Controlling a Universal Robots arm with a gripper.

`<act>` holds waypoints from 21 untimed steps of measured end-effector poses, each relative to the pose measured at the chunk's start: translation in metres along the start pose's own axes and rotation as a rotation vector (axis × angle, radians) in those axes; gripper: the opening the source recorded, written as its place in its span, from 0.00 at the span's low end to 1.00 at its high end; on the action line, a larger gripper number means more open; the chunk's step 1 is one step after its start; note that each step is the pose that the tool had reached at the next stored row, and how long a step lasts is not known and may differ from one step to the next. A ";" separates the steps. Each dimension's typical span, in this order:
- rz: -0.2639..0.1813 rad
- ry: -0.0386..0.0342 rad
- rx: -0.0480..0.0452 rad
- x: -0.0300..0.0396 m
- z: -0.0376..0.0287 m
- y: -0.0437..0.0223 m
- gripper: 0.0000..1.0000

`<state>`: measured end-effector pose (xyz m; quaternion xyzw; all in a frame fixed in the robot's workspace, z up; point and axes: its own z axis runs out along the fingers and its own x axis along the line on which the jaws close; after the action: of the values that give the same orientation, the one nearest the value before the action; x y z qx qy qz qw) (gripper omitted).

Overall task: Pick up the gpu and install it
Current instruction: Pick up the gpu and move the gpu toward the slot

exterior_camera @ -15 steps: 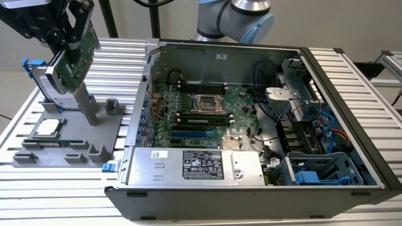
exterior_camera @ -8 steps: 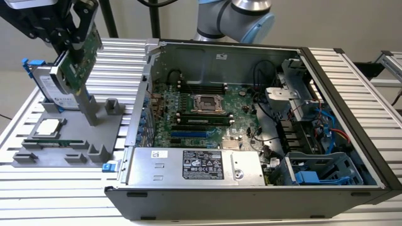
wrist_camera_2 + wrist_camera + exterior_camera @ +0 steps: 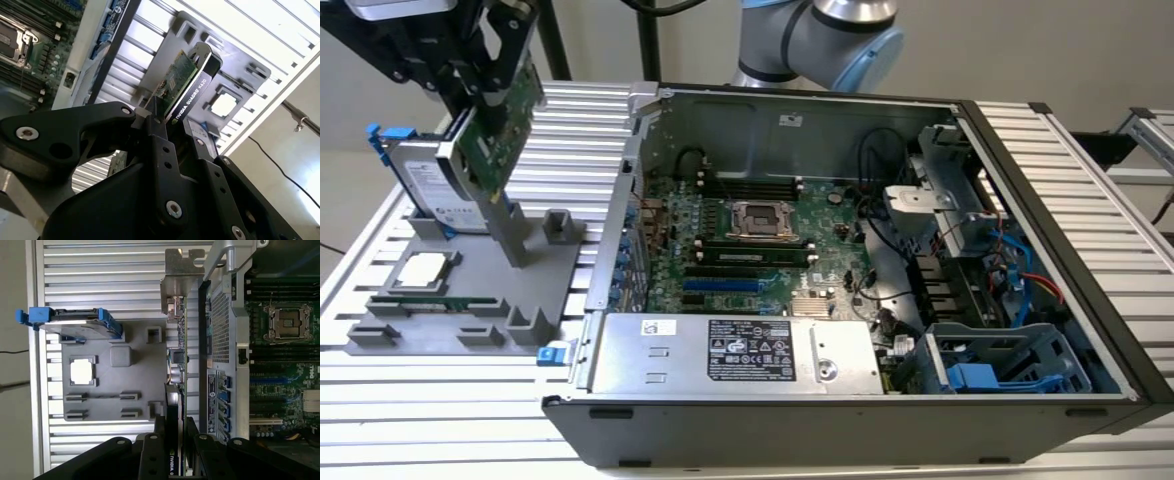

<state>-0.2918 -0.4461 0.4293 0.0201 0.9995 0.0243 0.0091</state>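
— Exterior view?
— The gripper [image 3: 474, 72] holds the gpu [image 3: 503, 115] upright above the gray fixture [image 3: 474, 275], near its far edge, beside the hard drive [image 3: 434, 185].
— Second wrist view?
— Jaws clamped on the gpu's edge.
— First wrist view?
— The gpu is edge-on, just beside the computer case [image 3: 220, 340].

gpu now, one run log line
claw: shut on gpu | gpu: over grey tray, beside open case | install: not done

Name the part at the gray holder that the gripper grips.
The gpu, the upright green card clamped in the gripper. The blue-railed hard drive, processor and memory stick sit ungripped on the gray holder.
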 end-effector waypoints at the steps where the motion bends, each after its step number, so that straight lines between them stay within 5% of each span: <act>1: 0.000 0.0000 -0.0001 -0.0009 0.0000 0.0000 0.00; 21: 0.000 0.0000 0.0000 -0.0190 0.0003 -0.0011 0.00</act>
<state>-0.2729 -0.4480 0.4293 0.0201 0.9995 0.0242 0.0091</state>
